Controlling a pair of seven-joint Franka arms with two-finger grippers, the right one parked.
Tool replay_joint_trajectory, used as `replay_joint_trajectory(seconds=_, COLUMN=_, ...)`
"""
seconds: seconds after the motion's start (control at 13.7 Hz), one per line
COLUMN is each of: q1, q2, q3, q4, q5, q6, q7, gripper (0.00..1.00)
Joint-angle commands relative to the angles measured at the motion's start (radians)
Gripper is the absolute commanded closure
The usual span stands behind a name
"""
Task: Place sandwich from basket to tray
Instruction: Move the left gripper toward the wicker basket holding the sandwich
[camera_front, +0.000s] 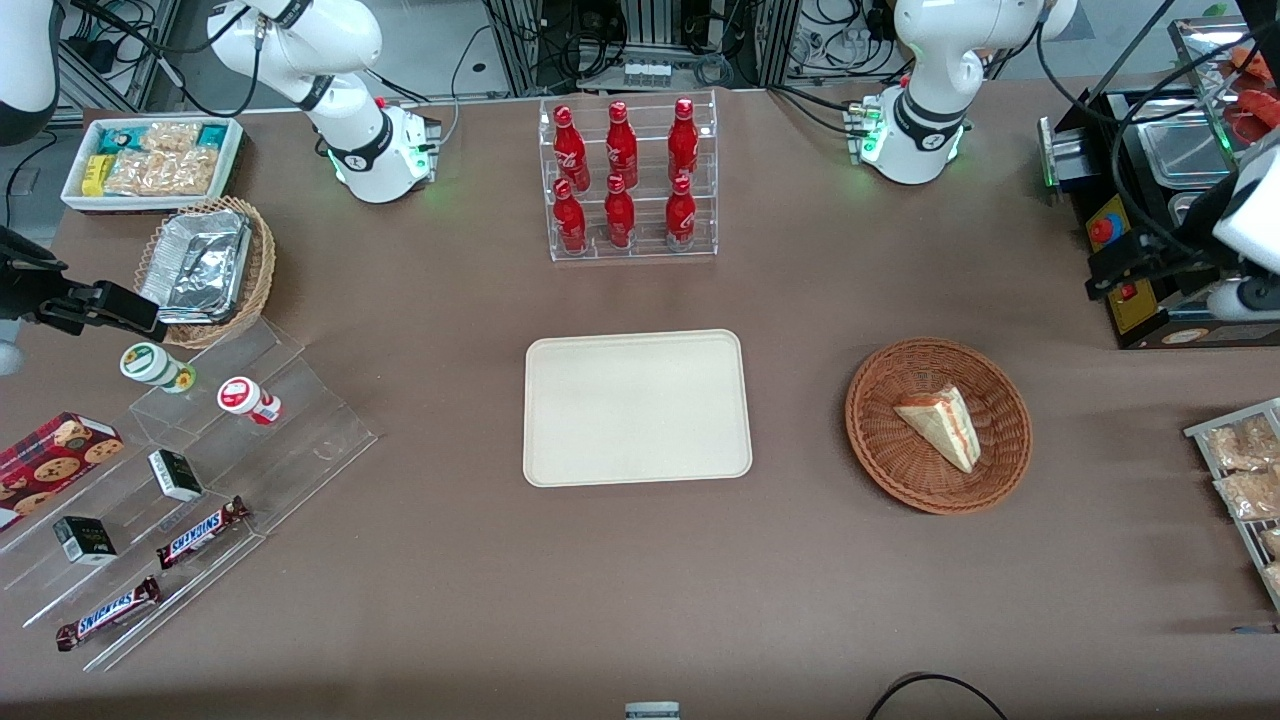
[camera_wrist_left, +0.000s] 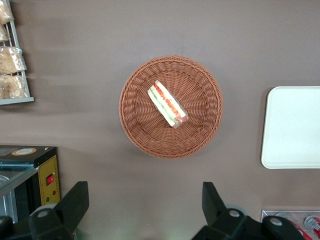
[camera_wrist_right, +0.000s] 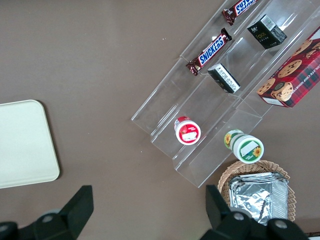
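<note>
Your hand (camera_wrist_left: 142, 202) hangs high over the brown counter (camera_front: 640, 580) at the working arm's end, with its two fingers (camera_wrist_left: 75, 200) spread wide and nothing between them. Ahead of it, as the wrist camera looks down, sits the round wicker basket (camera_wrist_left: 135, 130), well apart from the fingertips. The sandwich (camera_wrist_left: 167, 104) lies in the middle of that basket, resting on its side so you see the red and green filling stripe along the cut edge. It touches only the woven bottom, clear of the basket's rim.

The cream tray (camera_front: 637, 407) lies flat on the counter beside the basket, toward the parked arm's end, with a strip of bare counter between the two. It holds nothing.

Farther from the front camera than the tray you have a clear rack of red bottles (camera_front: 625, 178). A wire rack of wrapped snacks (camera_wrist_left: 12, 55) sits near the basket, away from the tray.
</note>
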Motion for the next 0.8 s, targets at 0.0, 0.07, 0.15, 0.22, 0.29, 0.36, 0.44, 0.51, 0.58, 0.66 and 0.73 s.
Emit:
replay_joint_trajectory(seconds=0.0, q1=-0.014, q2=0.053, q3=0.001, q4=-0.002, q5=0.010, q6=0.046, q7=-0.064, gripper=0.00)
replay_joint_trajectory(seconds=0.07, q1=-0.016, q2=0.067, q3=0.001, q4=-0.023, q5=0.010, q6=0.087, q7=-0.098, gripper=0.00)
replay_joint_trajectory(seconds=0.15, q1=-0.016, q2=0.073, q3=0.001, q4=-0.052, q5=0.011, q6=0.134, q7=-0.135, gripper=0.00)
replay_joint_trajectory(seconds=0.22, q1=-0.016, q2=0.078, q3=-0.001, q4=-0.089, q5=0.011, q6=0.186, q7=-0.171, gripper=0.00)
replay_joint_trajectory(seconds=0.29, q1=-0.016, q2=0.087, q3=-0.001, q4=-0.121, q5=0.005, q6=0.237, q7=-0.202, gripper=0.00)
replay_joint_trajectory(seconds=0.36, q1=-0.016, q2=0.093, q3=-0.001, q4=-0.152, q5=0.004, q6=0.276, q7=-0.250, gripper=0.00)
replay_joint_trajectory(seconds=0.44, q1=-0.022, q2=0.099, q3=-0.001, q4=-0.169, q5=0.004, q6=0.306, q7=-0.312, gripper=0.00)
replay_joint_trajectory(seconds=0.51, q1=-0.037, q2=0.113, q3=-0.001, q4=-0.178, q5=0.004, q6=0.322, q7=-0.360, gripper=0.00)
replay_joint_trajectory(seconds=0.58, q1=-0.044, q2=0.134, q3=-0.001, q4=-0.181, q5=0.007, q6=0.334, q7=-0.404, gripper=0.00)
replay_joint_trajectory(seconds=0.66, q1=-0.057, q2=0.156, q3=-0.001, q4=-0.183, q5=0.011, q6=0.348, q7=-0.447, gripper=0.00)
replay_joint_trajectory(seconds=0.73, q1=-0.070, q2=0.169, q3=0.001, q4=-0.193, q5=0.016, q6=0.360, q7=-0.487, gripper=0.00)
